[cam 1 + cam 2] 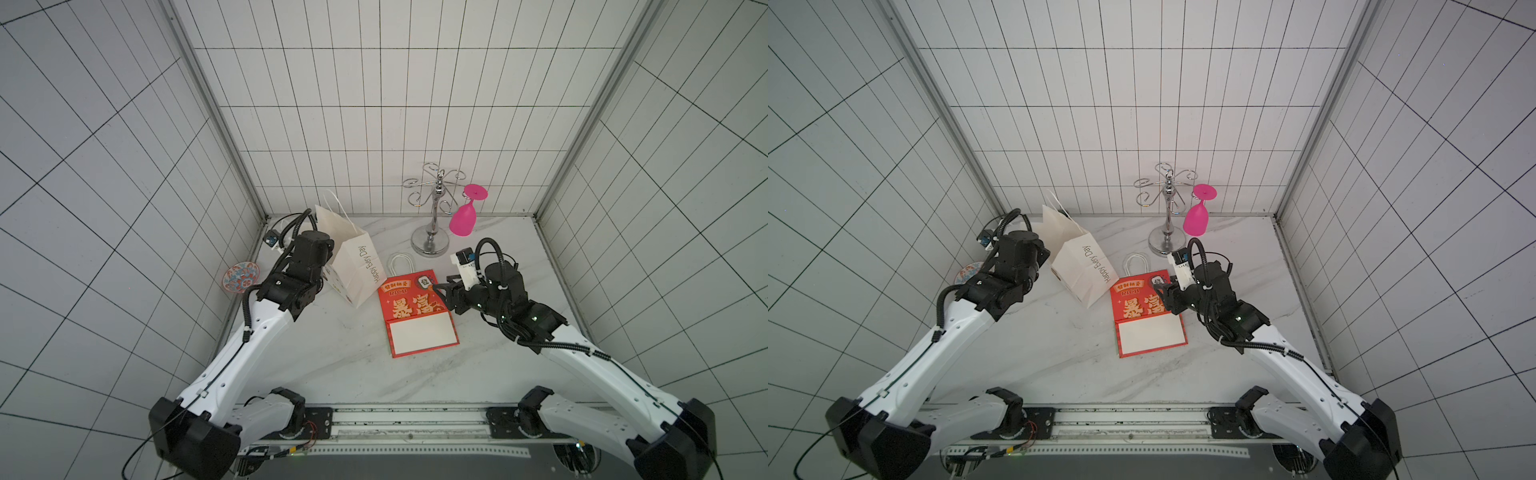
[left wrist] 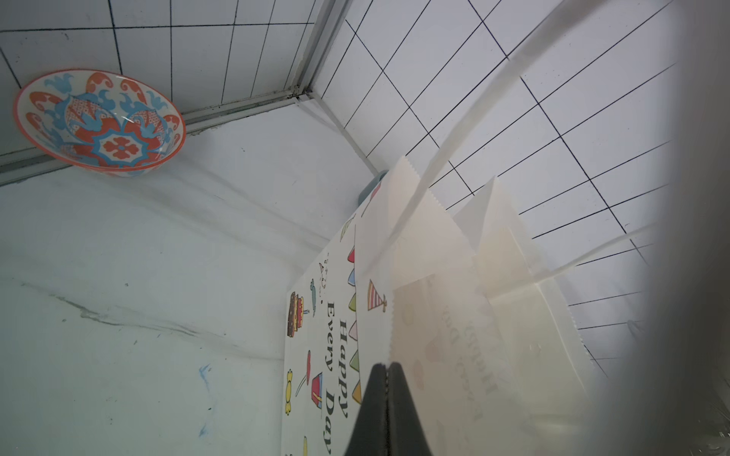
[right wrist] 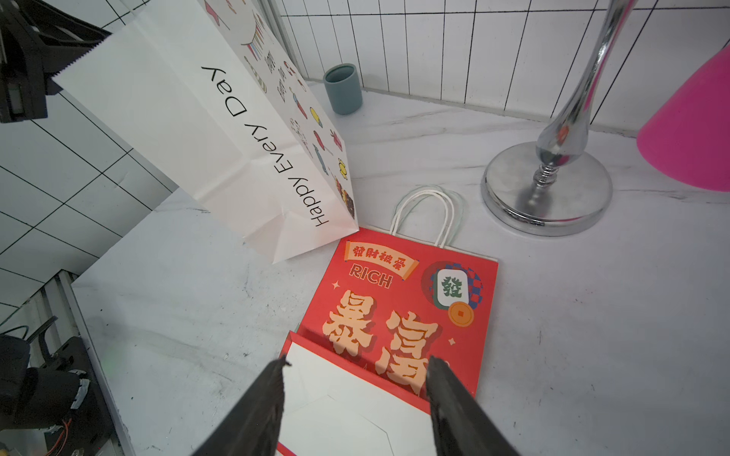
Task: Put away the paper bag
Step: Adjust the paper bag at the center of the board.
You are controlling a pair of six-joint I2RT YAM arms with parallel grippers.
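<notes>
A white paper bag (image 1: pixel 353 266) printed "Happy Every Day" stands tilted at the back left of the table, its base corner down by the red bag. My left gripper (image 2: pixel 388 365) is shut on the white bag's (image 2: pixel 434 316) serrated top rim. A red paper bag (image 1: pixel 415 307) lies flat in the middle, its white handles (image 1: pixel 401 264) pointing to the back wall and its folded white base toward the front. My right gripper (image 1: pixel 436 287) hovers open just above the red bag (image 3: pixel 395 308), nothing between its fingers (image 3: pixel 272 379).
A chrome glass rack (image 1: pixel 432 232) stands at the back right with a pink glass (image 1: pixel 463 220) hanging upside down from it. A patterned bowl (image 2: pixel 98 122) leans on the left wall. A blue-grey cup (image 3: pixel 343 89) sits behind the white bag.
</notes>
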